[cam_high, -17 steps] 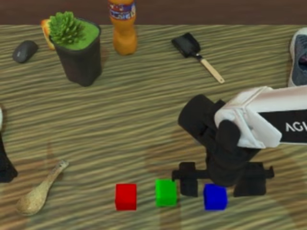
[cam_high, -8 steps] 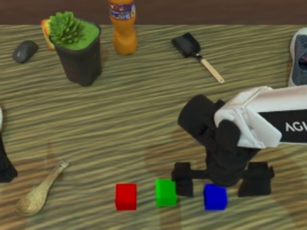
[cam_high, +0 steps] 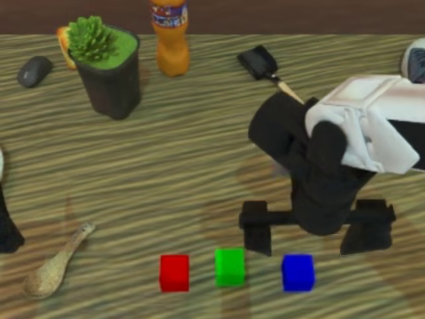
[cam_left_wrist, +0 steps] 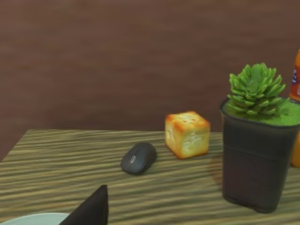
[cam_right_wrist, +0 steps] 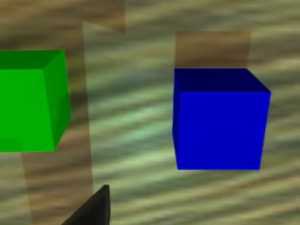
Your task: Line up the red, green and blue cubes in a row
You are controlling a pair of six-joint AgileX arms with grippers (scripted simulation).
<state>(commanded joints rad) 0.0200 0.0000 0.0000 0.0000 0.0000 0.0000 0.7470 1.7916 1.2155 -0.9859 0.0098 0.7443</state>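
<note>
In the top view the orange bottle (cam_high: 169, 36) at 12 o'clock loses its top to the picture's edge, and the shoe (cam_high: 414, 61) at 2 o'clock shows only a sliver. The right arm covers part of the brush handle (cam_high: 287, 91). The bread cube (cam_high: 64, 44) sits mostly behind the plant pot (cam_high: 111, 76). The left arm (cam_high: 6, 226) is cut off at 9 o'clock. In the right wrist view the green cube (cam_right_wrist: 30, 101) is cropped.

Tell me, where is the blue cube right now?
In the top view, the blue cube sits near the table's front edge, right of centre, at the right end of a row beside the green cube, below the right gripper.
</note>
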